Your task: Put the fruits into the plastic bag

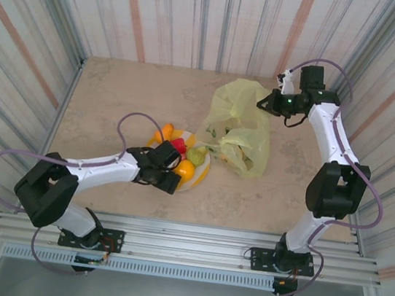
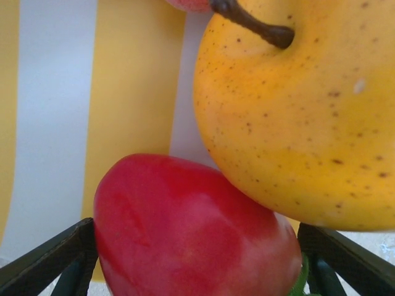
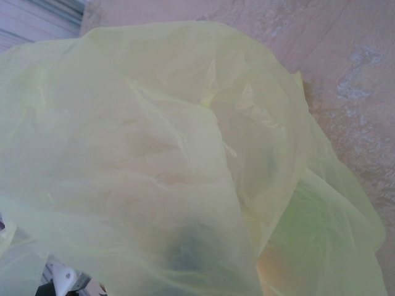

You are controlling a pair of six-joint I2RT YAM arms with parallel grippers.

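Overhead view: the left gripper [image 1: 173, 155] reaches over the yellow-and-white striped plate [image 1: 202, 175], which carries an orange [image 1: 166, 130], a red fruit [image 2: 185, 228] and a speckled yellow fruit [image 2: 296, 123] with a brown stem. Left wrist view: the jaws stand wide at either flank of the red fruit, which touches the yellow one; whether they press it cannot be told. The right gripper [image 1: 270, 103] has its jaws closed on the upper rim of the plastic bag [image 1: 238, 128], which stands raised on the counter [image 1: 131, 94] just beside the plate.
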